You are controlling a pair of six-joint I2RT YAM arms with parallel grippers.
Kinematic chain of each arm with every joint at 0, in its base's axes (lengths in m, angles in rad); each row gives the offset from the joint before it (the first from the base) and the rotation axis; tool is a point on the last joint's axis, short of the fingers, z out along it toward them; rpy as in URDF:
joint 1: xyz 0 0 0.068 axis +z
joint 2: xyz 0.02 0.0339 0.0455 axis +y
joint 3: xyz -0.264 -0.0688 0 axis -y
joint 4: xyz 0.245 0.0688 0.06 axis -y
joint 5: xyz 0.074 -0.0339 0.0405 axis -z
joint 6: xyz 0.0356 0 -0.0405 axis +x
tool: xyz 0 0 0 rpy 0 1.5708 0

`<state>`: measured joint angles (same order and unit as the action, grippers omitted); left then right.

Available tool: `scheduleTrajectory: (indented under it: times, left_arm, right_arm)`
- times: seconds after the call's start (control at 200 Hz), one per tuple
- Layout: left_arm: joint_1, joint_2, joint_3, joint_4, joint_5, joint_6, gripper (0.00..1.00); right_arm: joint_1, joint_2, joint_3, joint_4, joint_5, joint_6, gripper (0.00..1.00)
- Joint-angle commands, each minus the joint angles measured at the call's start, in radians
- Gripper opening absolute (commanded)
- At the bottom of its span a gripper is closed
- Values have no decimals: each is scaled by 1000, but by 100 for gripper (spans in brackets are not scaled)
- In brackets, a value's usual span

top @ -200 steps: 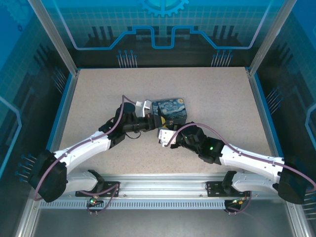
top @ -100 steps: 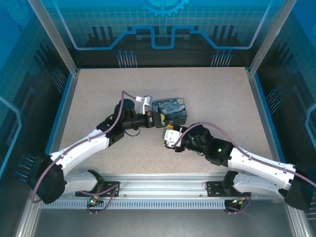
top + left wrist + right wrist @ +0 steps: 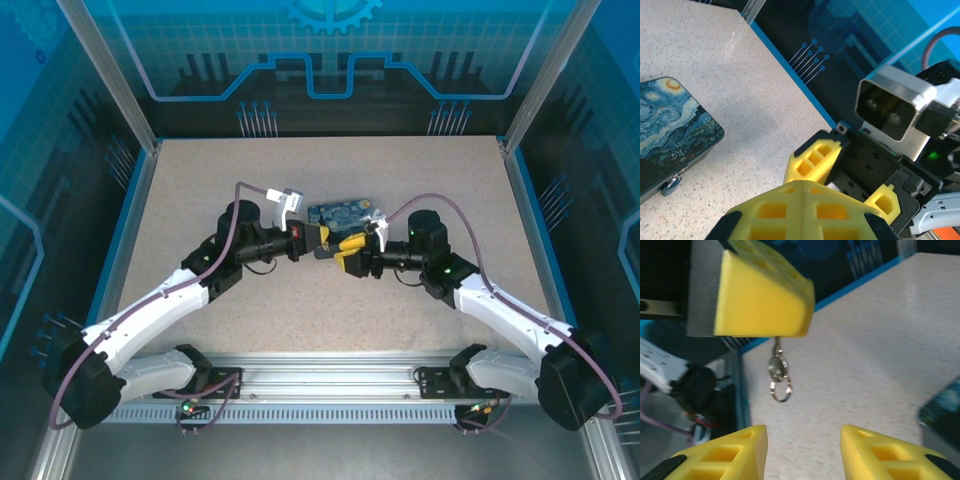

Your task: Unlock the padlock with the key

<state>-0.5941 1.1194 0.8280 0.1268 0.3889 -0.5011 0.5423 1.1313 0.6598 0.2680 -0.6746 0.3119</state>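
- my left tool (image 3: pixel 802 196) is pressed together on the key (image 3: pixel 776 346), held above the middle of the table (image 3: pixel 755 110); the key rings (image 3: pixel 780 382) dangle below its pads.
- my right tool (image 3: pixel 804 437) faces it, spread wide and holding nothing, just short of the rings.
- the padlock (image 3: pixel 673 181) seems to hang on the side of the painted tin (image 3: pixel 670 125) that faces my tools; the tin lies mid-table, a little toward the far edge.
- i judge this a hand-over of the key, the lock not yet touched.
- next, the right tool must close on the key's free part before the left lets go, or the key drops.
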Motion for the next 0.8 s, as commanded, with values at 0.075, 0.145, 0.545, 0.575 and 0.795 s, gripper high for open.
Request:
scheduleTrajectory:
  times: [0.075, 0.145, 0.545, 0.575, 0.795]
  left_arm:
    - [-7, -29, -3, 25, -17, 20, 0]
    - [-7, -30, -3, 28, -15, 16, 0]
    - [-7, -23, -4, 50, 0, -1, 0]
    - [-6, -23, -5, 53, 2, -3, 0]
    - [-6, -32, -9, 54, 5, -8, 0]
  right_arm:
    - [-4, 13, -32, 291, -97, 245, 43]
    - [6, 21, -35, 330, -78, 275, 43]
    - [48, 74, 17, 241, -14, 260, 37]
    - [50, 78, 21, 237, -14, 259, 36]
    - [50, 85, 47, 232, -12, 254, 32]
